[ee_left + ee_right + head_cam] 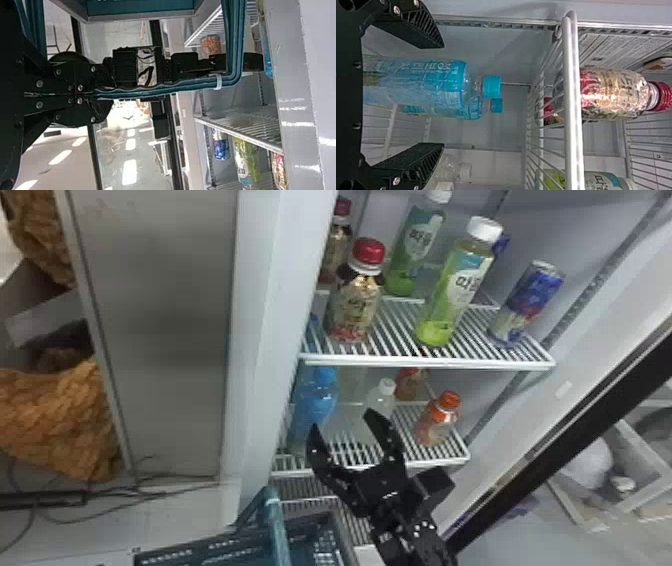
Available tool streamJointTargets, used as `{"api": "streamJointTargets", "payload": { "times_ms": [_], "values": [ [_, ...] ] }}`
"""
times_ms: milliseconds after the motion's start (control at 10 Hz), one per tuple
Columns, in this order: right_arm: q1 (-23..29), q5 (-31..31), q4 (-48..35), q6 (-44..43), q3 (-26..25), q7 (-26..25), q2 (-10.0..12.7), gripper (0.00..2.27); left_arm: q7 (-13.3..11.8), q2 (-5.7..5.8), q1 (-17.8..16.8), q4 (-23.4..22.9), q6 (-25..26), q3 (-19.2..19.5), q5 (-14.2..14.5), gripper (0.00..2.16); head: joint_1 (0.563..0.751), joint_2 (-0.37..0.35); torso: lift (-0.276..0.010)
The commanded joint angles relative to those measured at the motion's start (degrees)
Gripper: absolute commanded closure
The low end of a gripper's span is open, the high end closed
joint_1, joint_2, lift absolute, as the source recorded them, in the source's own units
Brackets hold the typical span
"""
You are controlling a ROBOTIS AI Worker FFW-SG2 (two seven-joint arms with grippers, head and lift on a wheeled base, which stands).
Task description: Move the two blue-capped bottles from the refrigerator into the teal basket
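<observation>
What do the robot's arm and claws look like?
The right arm is black and blocky, with little white dots. The right claw has two black, wedge-shaped fingers with ribbed sides and shiny screws. The left claw is black too, with round silver screws.

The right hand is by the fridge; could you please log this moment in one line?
Right hand: open, empty | two blue-capped bottles: on fridge shelf | left hand: shut on basket handle

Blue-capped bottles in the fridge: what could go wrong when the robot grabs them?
The open right gripper could bump the nearby clear bottle. The front blue-capped bottle stands close before the rear one, so lifting it may knock that over. The teal basket, held by its handle in the left gripper, might swing.
</observation>
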Motion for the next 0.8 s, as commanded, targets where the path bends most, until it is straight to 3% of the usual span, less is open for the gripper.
{"api": "streamJointTargets", "payload": {
  "times_ms": [0,700],
  "values": [
    [-0.81,0.09,0.83,0.0,0.19,0.0,-0.01,0.12,0.0,0.0,0.12,0.02,0.0,0.01,0.0,1.16,0.695,-0.35,-0.163],
    [-6.3,-0.09,5.9,0.0,2.39,0.17,-0.71,0.13,-0.09,-0.18,0.26,0.02,-0.28,0.36,0.0,1.16,0.695,-0.35,-0.163]
  ]
}}
